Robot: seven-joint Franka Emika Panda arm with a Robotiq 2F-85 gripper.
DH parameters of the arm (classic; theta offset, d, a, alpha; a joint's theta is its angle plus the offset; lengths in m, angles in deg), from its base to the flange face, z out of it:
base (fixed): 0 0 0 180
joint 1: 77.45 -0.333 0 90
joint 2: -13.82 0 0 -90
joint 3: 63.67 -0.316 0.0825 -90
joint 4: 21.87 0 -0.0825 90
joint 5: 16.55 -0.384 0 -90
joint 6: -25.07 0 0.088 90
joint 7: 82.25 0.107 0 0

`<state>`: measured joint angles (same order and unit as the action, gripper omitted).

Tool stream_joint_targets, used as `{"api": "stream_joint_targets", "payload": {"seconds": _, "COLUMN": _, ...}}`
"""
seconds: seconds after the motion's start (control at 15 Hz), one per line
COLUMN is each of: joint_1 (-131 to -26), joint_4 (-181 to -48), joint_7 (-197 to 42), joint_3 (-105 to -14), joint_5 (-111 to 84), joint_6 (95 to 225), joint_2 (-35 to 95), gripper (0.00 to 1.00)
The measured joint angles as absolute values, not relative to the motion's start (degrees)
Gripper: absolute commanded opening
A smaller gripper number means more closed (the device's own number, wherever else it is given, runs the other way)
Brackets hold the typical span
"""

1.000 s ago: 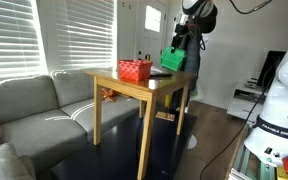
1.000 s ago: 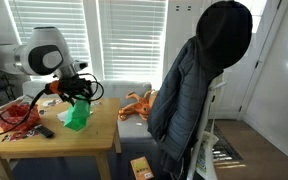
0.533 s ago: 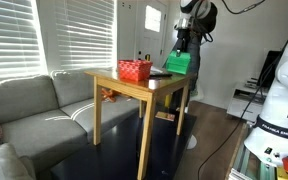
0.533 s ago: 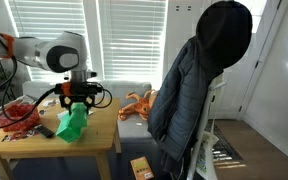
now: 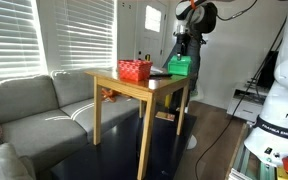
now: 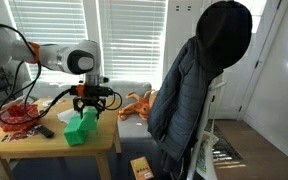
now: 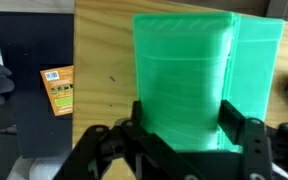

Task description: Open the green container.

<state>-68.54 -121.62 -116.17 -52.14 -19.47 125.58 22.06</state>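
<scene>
no legible text, orange packet [image 7: 59, 88] — print too small

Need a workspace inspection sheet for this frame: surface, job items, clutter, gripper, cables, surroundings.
Surface: wooden table, bare wood between items.
Job's things: green container at one end of the table, held; lid state unclear.
Clutter: red basket; small black item; orange packet on the dark floor mat.
Grippers: gripper shut on the green container from above.
Cables: black cables loop along the arm.
Surroundings: sofa, window blinds, dark jacket on a coat stand, orange toy.
</scene>
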Motion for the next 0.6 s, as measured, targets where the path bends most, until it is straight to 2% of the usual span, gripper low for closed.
{"api": "stream_joint_targets", "payload": {"seconds": 0.6, "joint_1": -71.3, "joint_4": -120.0, "joint_7": -96.6, "joint_3": -54.8, "joint_5": 1.0, "joint_6": 134.3, "joint_2": 23.5, "gripper": 0.50}}
